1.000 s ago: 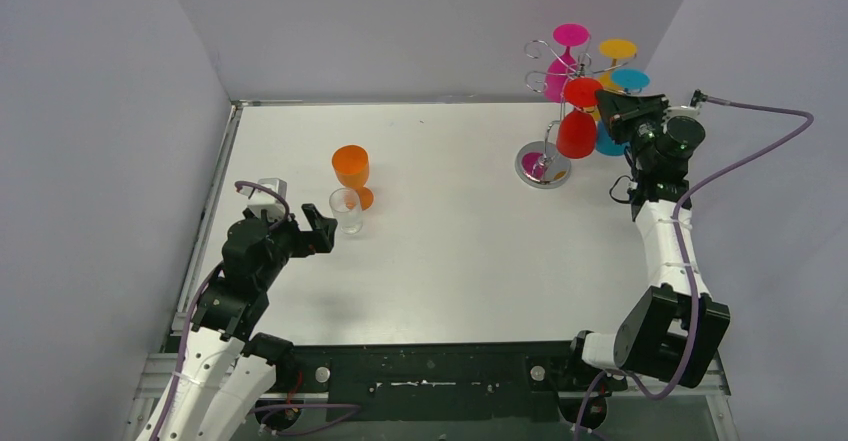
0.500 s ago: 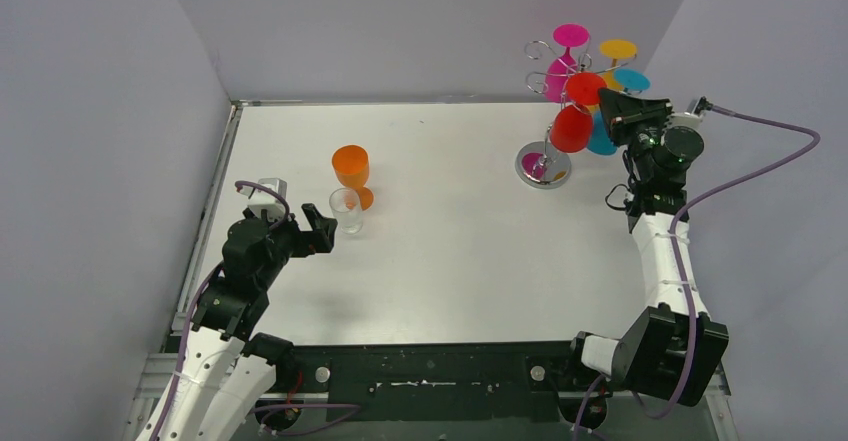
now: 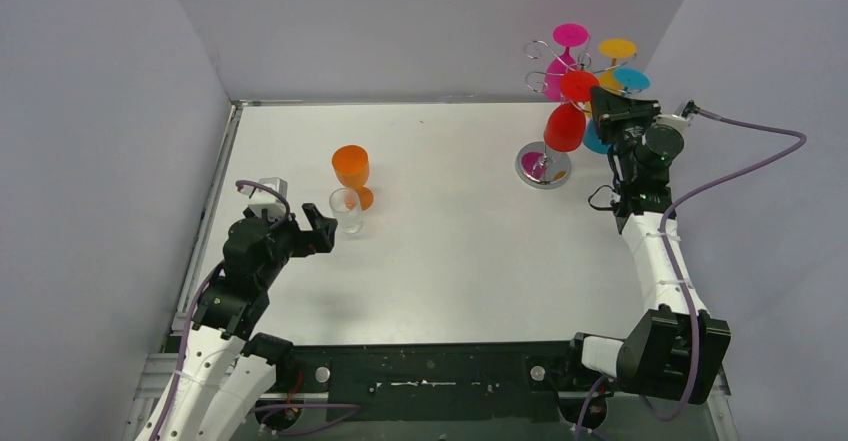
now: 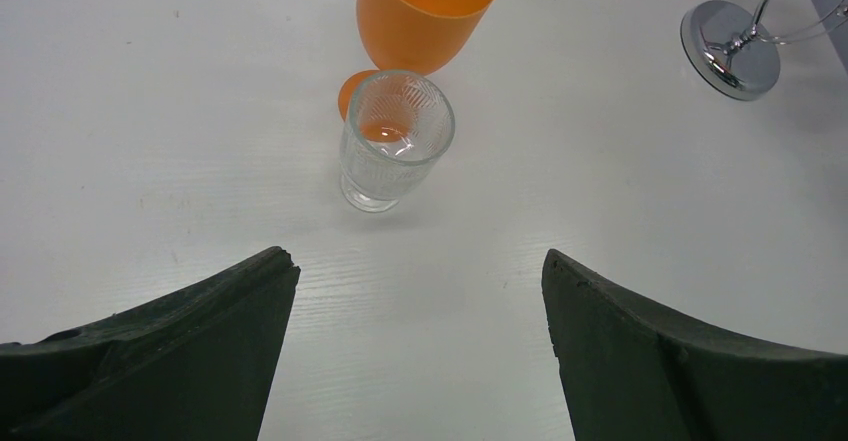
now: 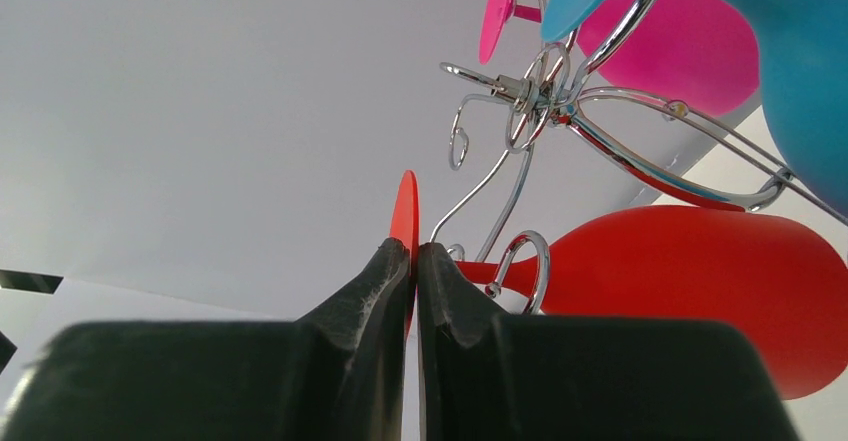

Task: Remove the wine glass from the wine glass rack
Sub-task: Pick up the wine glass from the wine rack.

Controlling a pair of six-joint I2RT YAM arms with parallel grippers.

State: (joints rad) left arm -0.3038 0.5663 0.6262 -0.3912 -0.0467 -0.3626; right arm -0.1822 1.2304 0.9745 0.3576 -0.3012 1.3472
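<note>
The wine glass rack (image 3: 543, 166), a silver wire stand on a round shiny base, stands at the table's far right. A red wine glass (image 3: 565, 128) hangs upside down from it. My right gripper (image 3: 600, 96) is shut on the thin edge of that glass's foot (image 5: 405, 211). In the right wrist view the red bowl (image 5: 690, 281) lies to the right, and its stem passes through a curled hook (image 5: 525, 261). My left gripper (image 4: 420, 271) stands open over the bare table, nothing between its fingers.
Pink (image 3: 571, 35), yellow (image 3: 617, 49) and blue (image 3: 630, 79) glasses also hang on the rack. An orange wine glass (image 3: 351, 173) and a small clear glass (image 3: 346, 210) stand upright just ahead of the left gripper. Grey walls close in both sides.
The right gripper, holding the red glass's foot, has shifted a little left and farther away, and the red bowl has swung left with it. The left arm has not moved.
</note>
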